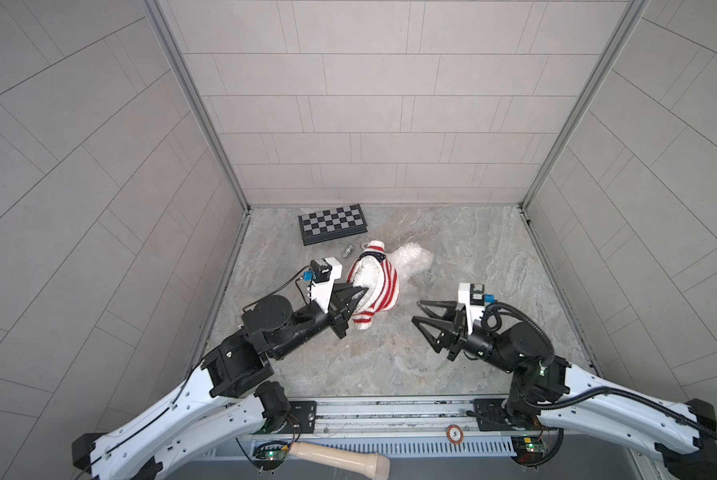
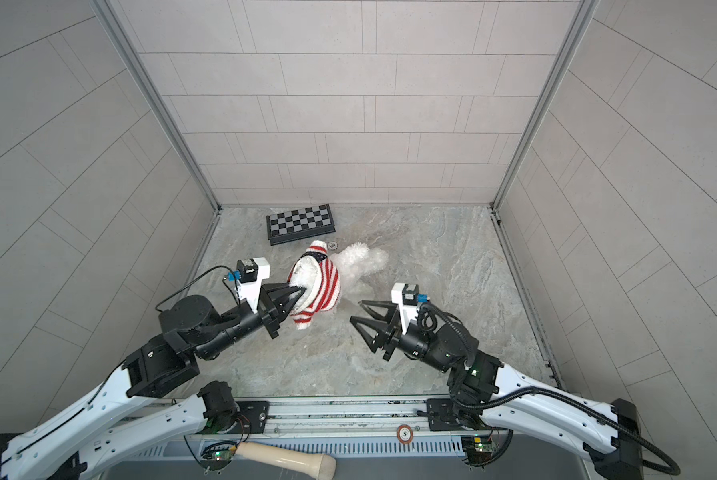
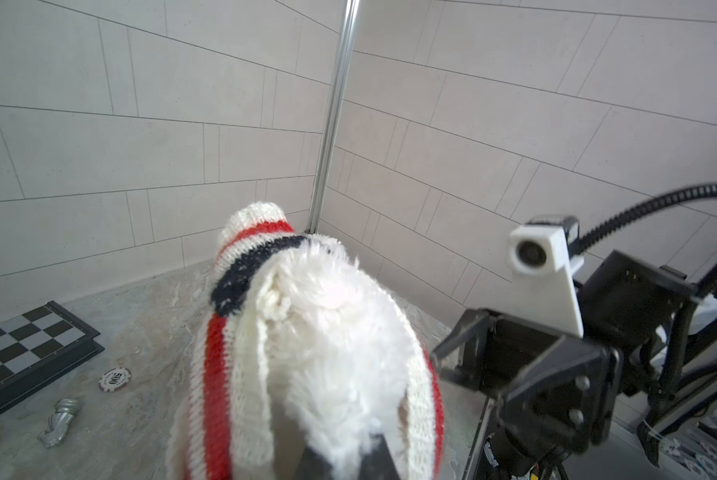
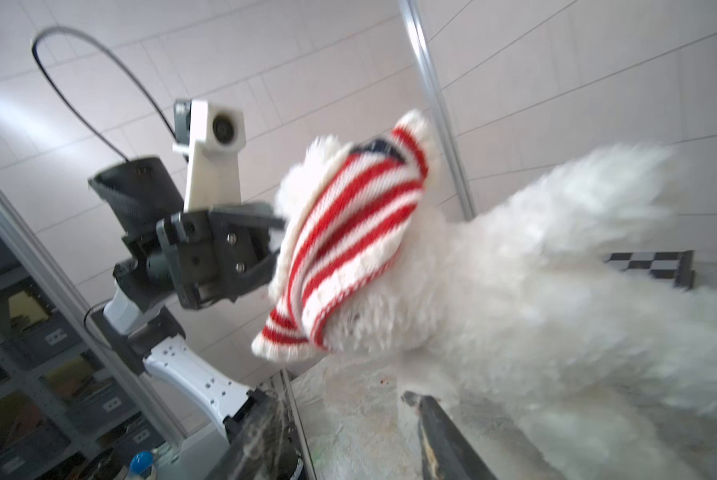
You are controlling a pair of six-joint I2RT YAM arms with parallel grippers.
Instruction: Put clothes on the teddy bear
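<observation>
While the left gripper (image 1: 359,296) clamps the teddy bear (image 1: 411,261) inside the striped sweater (image 1: 384,286) mid-table, the right gripper (image 1: 416,311) gapes empty beside it; chessboard (image 1: 332,222), silver chess piece (image 1: 348,249) and poker chip (image 3: 114,379) lie behind.

Poker chip (image 3: 114,379): "500" printed on its white centre; it lies on the bench just beside the chessboard (image 3: 24,345).
Round disc (image 1: 455,434): a single character, "5" or "S", too small to tell which; it sits on the front rail at 6 o'clock in both top views.
</observation>
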